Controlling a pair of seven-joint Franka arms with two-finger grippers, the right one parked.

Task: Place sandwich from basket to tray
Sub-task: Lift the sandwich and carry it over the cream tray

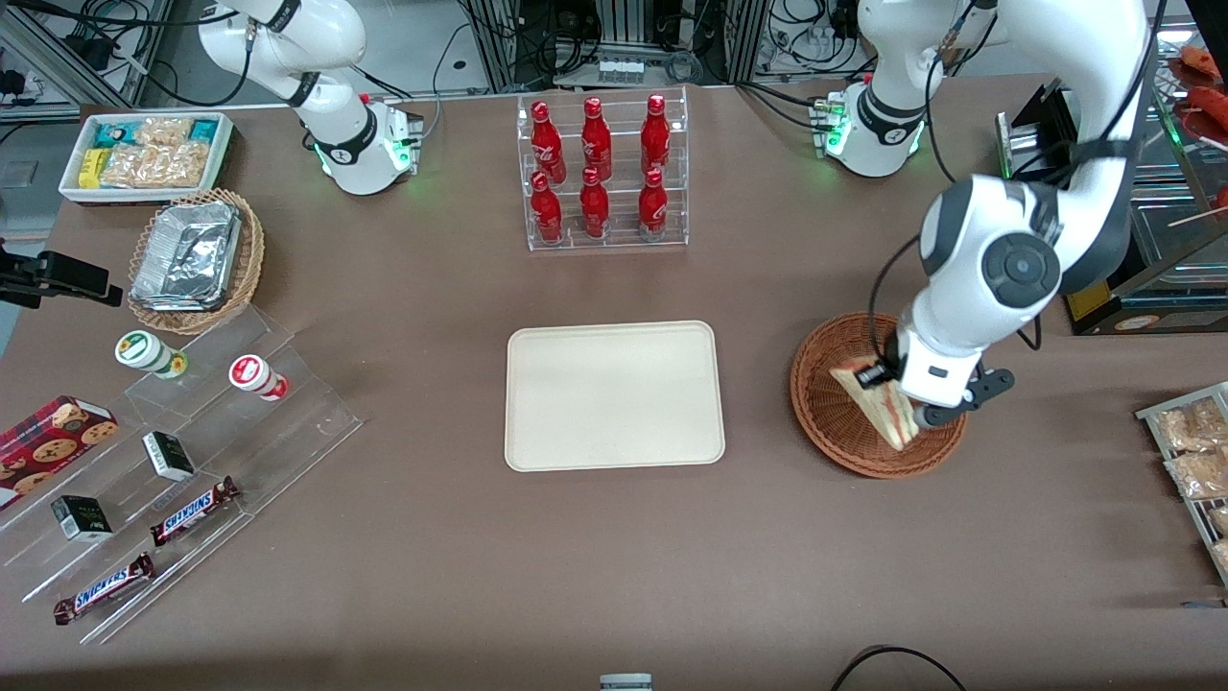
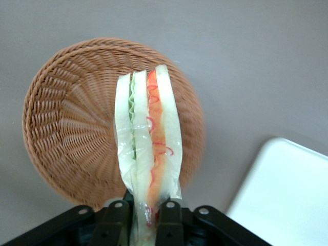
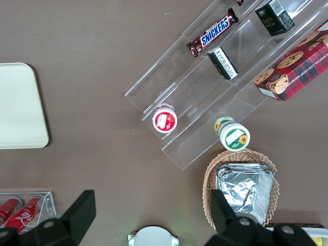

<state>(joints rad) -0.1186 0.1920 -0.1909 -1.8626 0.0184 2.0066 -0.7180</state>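
Claw [image 2: 142,215] pinches sandwich [image 2: 148,148] by one corner above basket [image 2: 61,133]; thin grip, may slip before tray [image 2: 287,200].

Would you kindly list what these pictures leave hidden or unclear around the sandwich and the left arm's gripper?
- Front view: the gripper over the reddish-brown woven wicker basket is mostly hidden by its own arm.
- Wrist view: the triangular white-bread sandwich runs off the frame edge between the fingers.
- Wrist view: the cream-beige rectangular tray is cut off; only a corner shows.
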